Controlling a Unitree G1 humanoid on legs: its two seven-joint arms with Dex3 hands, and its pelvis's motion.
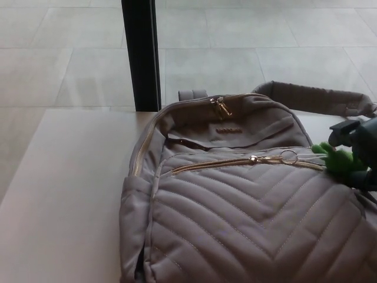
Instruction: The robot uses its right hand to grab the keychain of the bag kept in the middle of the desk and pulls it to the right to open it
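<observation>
R hand (360, 147) fingers apparently pinching green keychain (339, 158) at bag (235, 206) zipper.

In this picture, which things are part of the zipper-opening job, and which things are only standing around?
Part of the job:
- grey quilted fabric backpack
- gold front-pocket zipper with ring pull
- green keychain charm
- right robot hand, at the charm; grip unclear

Only standing around:
- black vertical post
- pale desk top
- gold top zipper pulls
- grey padded shoulder strap
</observation>
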